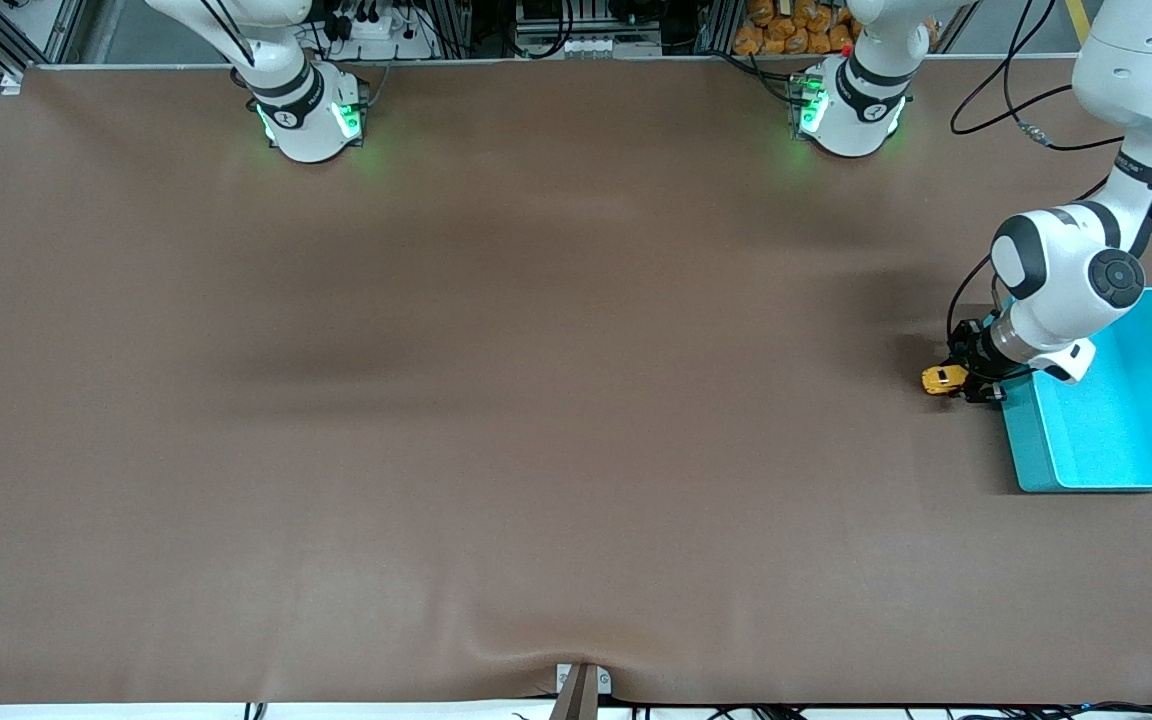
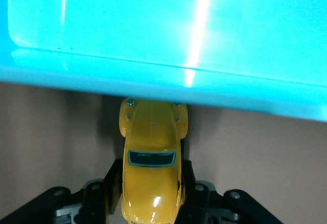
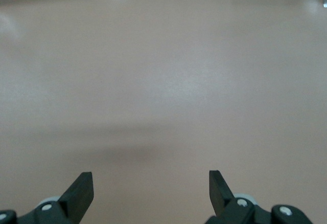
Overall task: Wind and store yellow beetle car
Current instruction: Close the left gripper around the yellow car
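At the left arm's end of the brown desk, the left pincer clamps the yellow beetle car by its sides, low over the desk just beside the outer wall of the turquoise bin. The car's nose points at the bin. The right arm waits, its right pincer spread wide above bare desk.
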`<move>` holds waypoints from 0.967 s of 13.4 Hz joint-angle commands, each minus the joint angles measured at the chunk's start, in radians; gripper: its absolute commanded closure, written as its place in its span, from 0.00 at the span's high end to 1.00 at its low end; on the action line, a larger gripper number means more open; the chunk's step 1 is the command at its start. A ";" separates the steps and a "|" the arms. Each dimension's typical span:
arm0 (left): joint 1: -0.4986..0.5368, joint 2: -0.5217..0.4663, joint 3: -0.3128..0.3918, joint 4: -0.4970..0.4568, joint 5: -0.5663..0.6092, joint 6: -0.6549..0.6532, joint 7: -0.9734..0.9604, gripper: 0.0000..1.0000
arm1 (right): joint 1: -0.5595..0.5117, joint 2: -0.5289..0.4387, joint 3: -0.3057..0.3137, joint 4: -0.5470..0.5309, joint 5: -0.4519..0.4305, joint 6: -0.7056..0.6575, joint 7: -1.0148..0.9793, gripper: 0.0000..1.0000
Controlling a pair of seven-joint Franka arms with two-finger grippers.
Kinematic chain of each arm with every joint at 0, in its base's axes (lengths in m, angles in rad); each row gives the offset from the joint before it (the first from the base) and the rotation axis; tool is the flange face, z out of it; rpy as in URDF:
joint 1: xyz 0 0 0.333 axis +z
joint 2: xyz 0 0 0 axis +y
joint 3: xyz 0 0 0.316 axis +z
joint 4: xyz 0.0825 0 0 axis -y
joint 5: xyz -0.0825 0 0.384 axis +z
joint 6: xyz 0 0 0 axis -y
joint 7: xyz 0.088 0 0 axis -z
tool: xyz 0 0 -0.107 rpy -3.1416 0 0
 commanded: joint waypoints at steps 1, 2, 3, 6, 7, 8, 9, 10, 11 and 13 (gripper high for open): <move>-0.008 -0.062 -0.011 0.003 -0.009 -0.030 -0.089 0.00 | -0.032 -0.051 0.034 -0.064 0.005 0.028 0.041 1.00; -0.030 -0.075 -0.013 0.022 -0.009 -0.082 -0.095 0.00 | -0.032 -0.059 0.036 -0.075 0.003 0.031 0.041 1.00; -0.069 -0.080 -0.010 0.045 -0.008 -0.138 -0.103 0.00 | -0.033 -0.065 0.036 -0.086 0.005 0.042 0.041 1.00; -0.114 -0.106 -0.010 0.133 0.009 -0.309 -0.104 0.00 | -0.041 -0.074 0.051 -0.089 0.003 0.042 0.041 1.00; -0.114 -0.109 -0.011 0.169 0.044 -0.368 -0.104 0.00 | -0.070 -0.076 0.077 -0.089 0.003 0.042 0.041 1.00; -0.120 -0.109 -0.013 0.202 0.082 -0.424 -0.104 0.00 | -0.090 -0.076 0.104 -0.089 0.002 0.040 0.042 1.00; -0.126 -0.111 -0.013 0.227 0.113 -0.461 -0.103 0.00 | -0.090 -0.074 0.108 -0.089 -0.003 0.042 0.042 1.00; -0.126 -0.117 -0.016 0.247 0.138 -0.490 -0.095 0.00 | -0.088 -0.072 0.108 -0.089 -0.003 0.042 0.044 1.00; -0.125 -0.125 -0.020 0.264 0.164 -0.520 -0.083 0.00 | -0.087 -0.072 0.108 -0.089 -0.005 0.040 0.044 1.00; -0.114 -0.125 -0.016 0.299 0.179 -0.588 -0.022 0.00 | -0.084 -0.074 0.106 -0.088 -0.005 0.037 0.045 1.00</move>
